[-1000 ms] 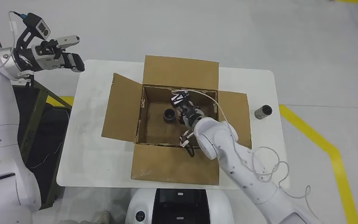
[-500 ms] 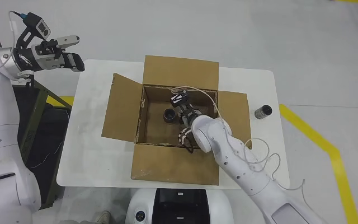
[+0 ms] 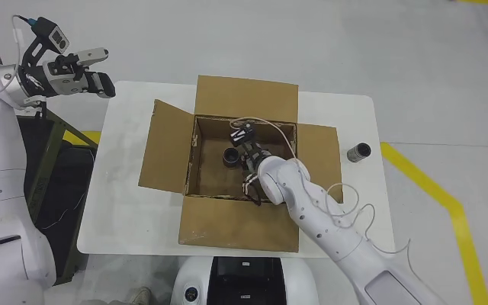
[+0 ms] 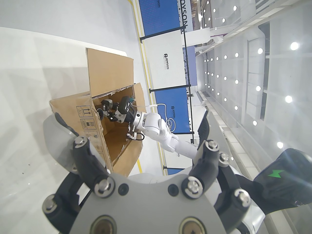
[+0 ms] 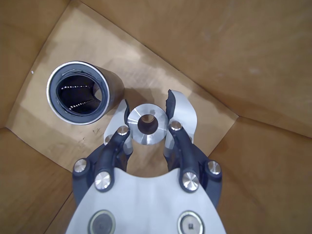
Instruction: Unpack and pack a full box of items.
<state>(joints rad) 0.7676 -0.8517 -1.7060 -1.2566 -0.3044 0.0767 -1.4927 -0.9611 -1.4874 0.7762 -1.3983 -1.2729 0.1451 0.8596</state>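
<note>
box (image 3: 239,223) on table (image 3: 122,198) | sleeve (image 5: 80,92) and ring (image 5: 148,124) inside, just beside each other | cylinder (image 3: 357,152) right of box

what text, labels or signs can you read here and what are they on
Box: a two-up-arrows sign; labels below too small to read.
Wall panels: a brand name, not read out.
Dark casing: a green lightning-bolt sign.
Metal sleeve, dark cylinder: no marks seen.

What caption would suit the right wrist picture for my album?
Inside the cardboard box, the right pincer releases a small metal ring beside an upright dark cylinder.
</note>
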